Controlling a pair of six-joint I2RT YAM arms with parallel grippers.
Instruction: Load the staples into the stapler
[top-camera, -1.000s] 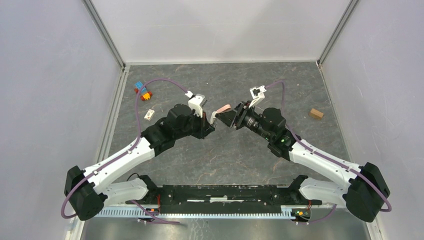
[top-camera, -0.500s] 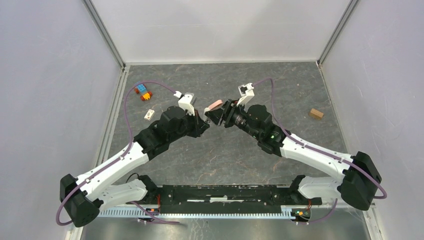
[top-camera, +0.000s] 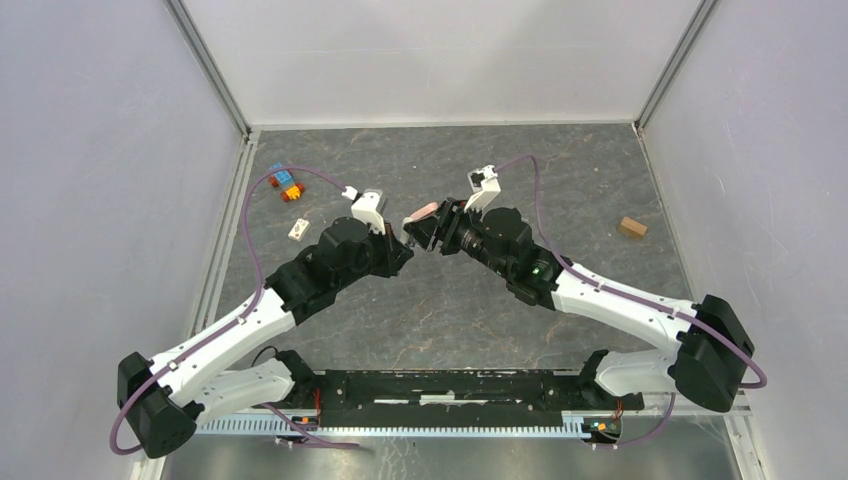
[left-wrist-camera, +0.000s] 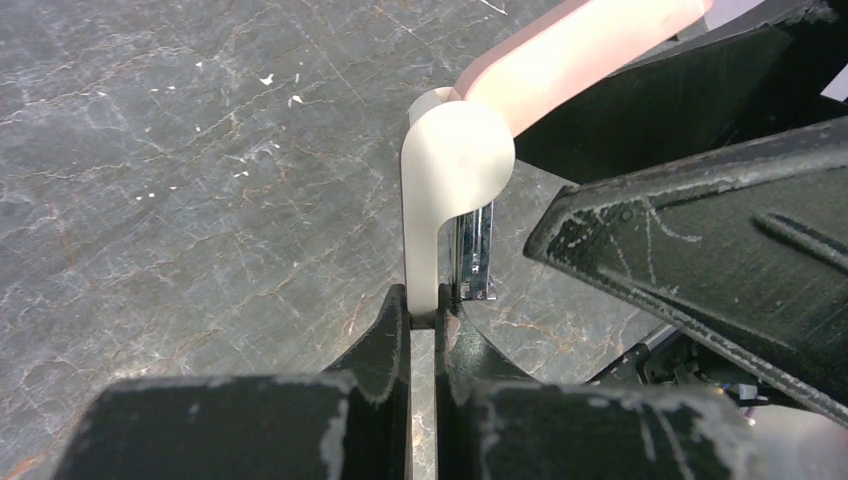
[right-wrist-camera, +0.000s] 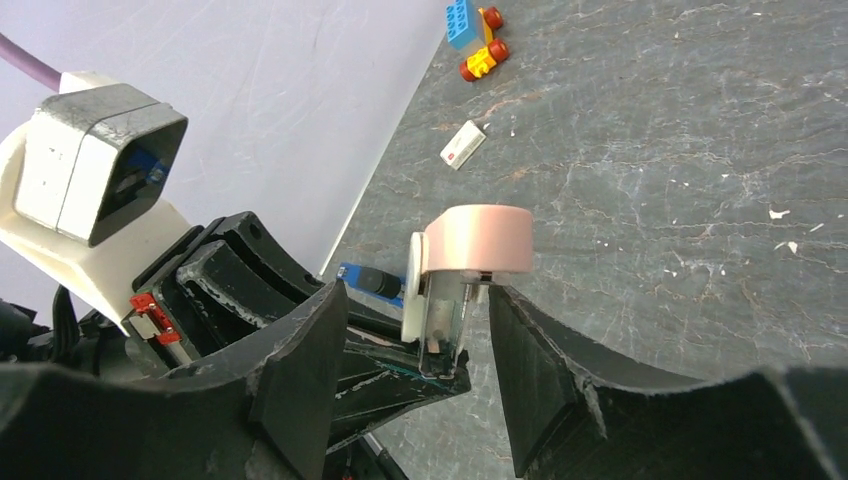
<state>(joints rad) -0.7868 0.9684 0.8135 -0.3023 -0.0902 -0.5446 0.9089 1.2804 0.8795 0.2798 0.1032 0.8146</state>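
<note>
Left end effector (left-wrist-camera: 422, 305) pinched shut on the pink-and-white stapler's (left-wrist-camera: 455, 160) white arm, right end effector (right-wrist-camera: 415, 300) spread around it; both have drifted toward the toy bricks (top-camera: 285, 185). Magazine hangs open above the bench (top-camera: 450, 300), no staples visible.

The top camera sits above and behind the arm bases and looks down from afar, taking in the whole table (top-camera: 450, 300). The left wrist camera looks out along the left gripper (left-wrist-camera: 422, 310), very close to the stapler (left-wrist-camera: 455, 160) at its fingertips. The right wrist camera faces the opposite way, past the right gripper (right-wrist-camera: 415, 292). All three views share that stapler.
</note>
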